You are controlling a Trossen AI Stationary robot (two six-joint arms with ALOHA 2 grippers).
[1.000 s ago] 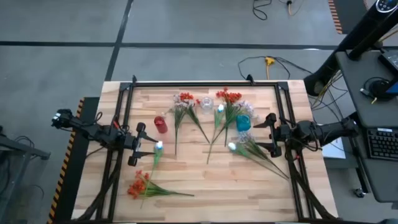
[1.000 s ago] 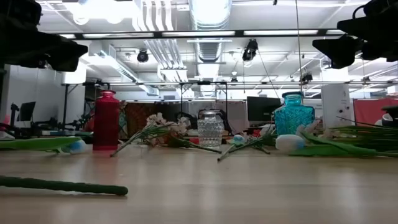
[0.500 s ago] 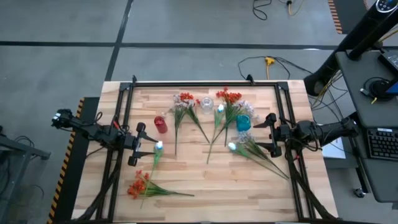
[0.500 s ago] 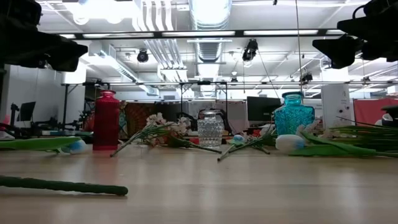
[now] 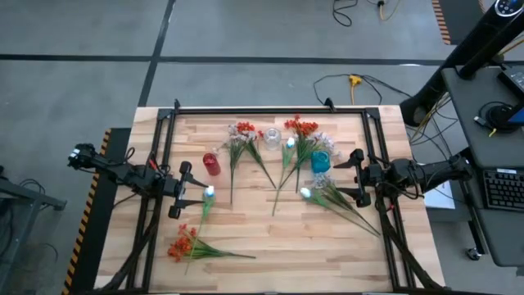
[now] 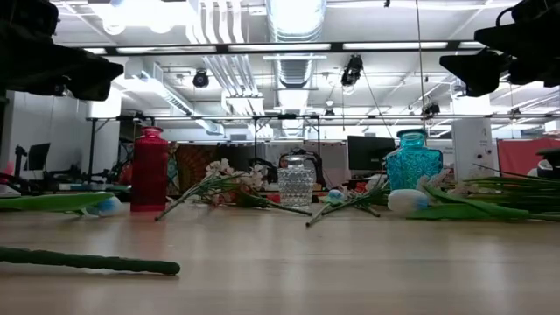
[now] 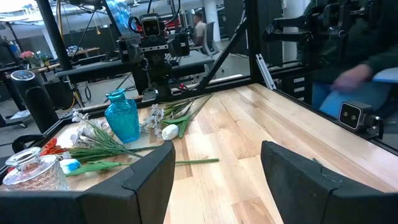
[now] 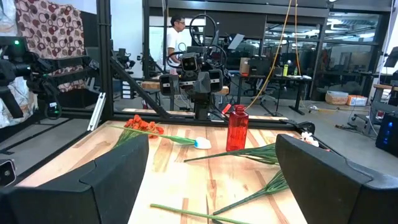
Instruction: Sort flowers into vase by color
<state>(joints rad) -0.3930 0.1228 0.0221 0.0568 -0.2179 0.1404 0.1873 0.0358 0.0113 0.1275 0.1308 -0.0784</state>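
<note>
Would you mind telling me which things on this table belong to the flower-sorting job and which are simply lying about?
Job:
red vase
clear vase
blue vase
orange-red flowers
white bud stem
mixed flowers

Lying about:
nothing

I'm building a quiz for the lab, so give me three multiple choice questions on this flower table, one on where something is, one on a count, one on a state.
1. Where is the red vase?
A. nearest the left gripper
B. nearest the right gripper
C. off the table

2. How many vases stand on the table?
A. one
B. two
C. three

3. What state are the vases in?
A. all hold flowers
B. all upright with no flowers in them
C. tipped over

Answers: 1 A, the high view puts it just beyond the left gripper, far from the right gripper. 2 C, red, clear vase and blue vase. 3 B, the low view shows all three upright while the flowers lie on the wood.
</note>
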